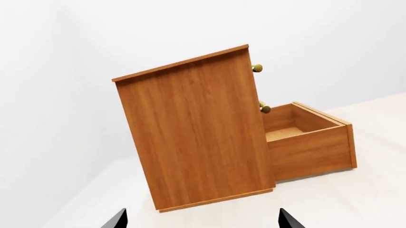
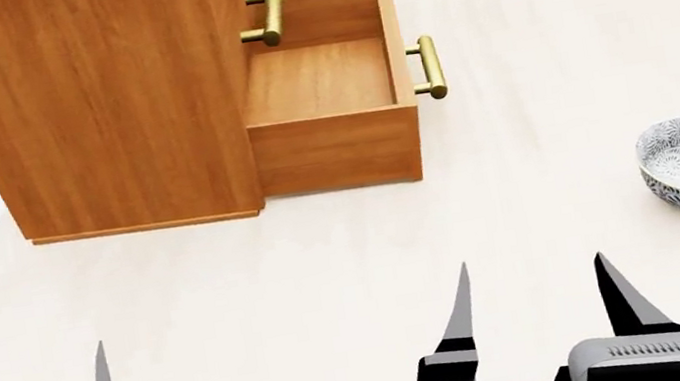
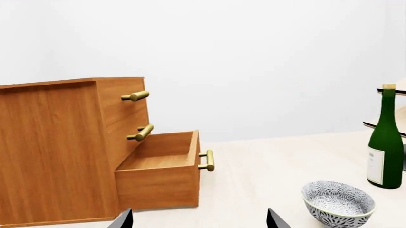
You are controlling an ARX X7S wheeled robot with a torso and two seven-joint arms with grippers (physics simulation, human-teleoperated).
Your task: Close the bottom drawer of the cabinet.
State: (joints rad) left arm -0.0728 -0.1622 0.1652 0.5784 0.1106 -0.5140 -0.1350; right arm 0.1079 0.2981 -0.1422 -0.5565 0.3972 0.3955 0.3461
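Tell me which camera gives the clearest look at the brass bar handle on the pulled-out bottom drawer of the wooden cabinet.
The head view: the brass bar handle shows whole from above, standing off the open orange-brown wooden bottom drawer. The right wrist view shows it smaller, from the side. The left wrist view hides it behind the drawer front; only the two upper handles peek out.

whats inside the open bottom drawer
Nothing that shows: the bottom drawer is pulled out of the cabinet, and only its bare wooden floor is visible in the head and right wrist views. The back part, under the drawer above, is hidden.
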